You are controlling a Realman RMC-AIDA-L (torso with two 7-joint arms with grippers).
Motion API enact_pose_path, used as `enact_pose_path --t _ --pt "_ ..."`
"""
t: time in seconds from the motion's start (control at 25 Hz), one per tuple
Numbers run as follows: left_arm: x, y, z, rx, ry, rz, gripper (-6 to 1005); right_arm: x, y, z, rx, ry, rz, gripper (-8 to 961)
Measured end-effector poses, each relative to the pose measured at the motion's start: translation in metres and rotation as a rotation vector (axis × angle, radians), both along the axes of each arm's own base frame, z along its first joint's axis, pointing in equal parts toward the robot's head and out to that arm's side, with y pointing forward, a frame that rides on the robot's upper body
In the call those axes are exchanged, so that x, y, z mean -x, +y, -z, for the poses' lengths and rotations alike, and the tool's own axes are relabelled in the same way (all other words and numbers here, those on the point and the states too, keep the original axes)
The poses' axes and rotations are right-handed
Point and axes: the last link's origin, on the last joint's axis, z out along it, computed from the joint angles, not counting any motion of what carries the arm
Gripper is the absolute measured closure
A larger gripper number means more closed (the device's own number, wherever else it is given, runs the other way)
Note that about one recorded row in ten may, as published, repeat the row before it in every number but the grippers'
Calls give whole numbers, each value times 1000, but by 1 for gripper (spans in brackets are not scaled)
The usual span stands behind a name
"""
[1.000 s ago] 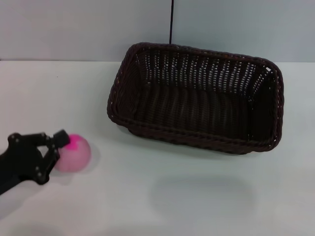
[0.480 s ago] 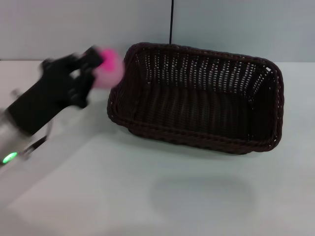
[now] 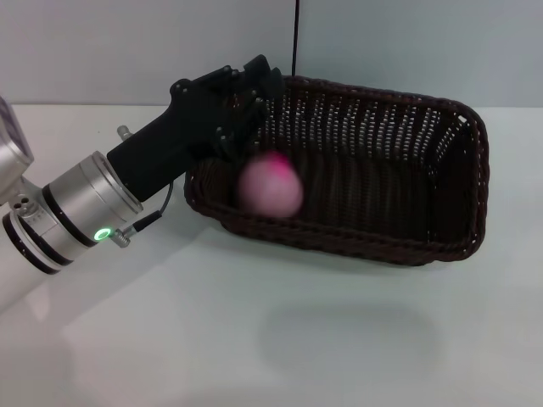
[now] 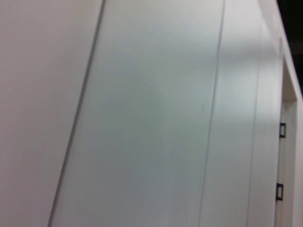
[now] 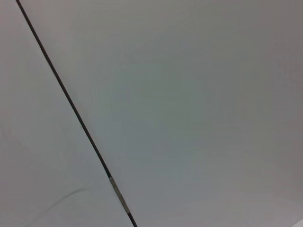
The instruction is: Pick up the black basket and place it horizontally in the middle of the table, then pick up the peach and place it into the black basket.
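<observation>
The black basket (image 3: 356, 170) lies lengthwise across the middle of the white table (image 3: 254, 339) in the head view. My left gripper (image 3: 253, 110) hangs over the basket's left end, open and holding nothing. The peach (image 3: 270, 187), pale pink and blurred with motion, is just below the fingers, apart from them, over the inside of the basket at its left end. The left wrist view shows only a pale wall. The right gripper is out of view, and its wrist view shows only a wall and a thin dark seam (image 5: 71, 104).
A thin black seam (image 3: 295, 38) runs up the wall behind the basket. My left arm's silver forearm (image 3: 68, 216) reaches in from the left edge over the table.
My left gripper carried the peach from the table's front left up and right to the basket's left end, then let it go. The peach now drops into the basket.
</observation>
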Motion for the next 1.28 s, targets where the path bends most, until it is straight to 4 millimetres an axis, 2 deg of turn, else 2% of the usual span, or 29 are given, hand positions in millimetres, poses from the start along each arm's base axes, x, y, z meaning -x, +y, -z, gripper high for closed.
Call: enact_pose_path --t 0.08,0.44,0.52,0.6,0.84,1.12,1.28 --pt "2 -1 0 -2 -5 -14 811 0 1 0 1 0 0 543" --pt "10 -5 -7 -30 -34 -44 610 5 8 0 2 -1 -16 543" --pt "15 -7 -13 -65 -63 -66 496 5 9 1 2 0 -18 543" --pt "26 -12 -25 -141 -95 -106 381 5 9 1 2 1 -18 543" --pt "70 -34 -57 -446 -95 -273 172 5 7 -1 -17 10 -17 542" --pt "102 -62 -72 -791 21 -469 170 6 6 -4 -33 14 -26 542" --pt "106 -65 -73 -831 68 -487 170 7 8 -5 -42 15 -36 542"
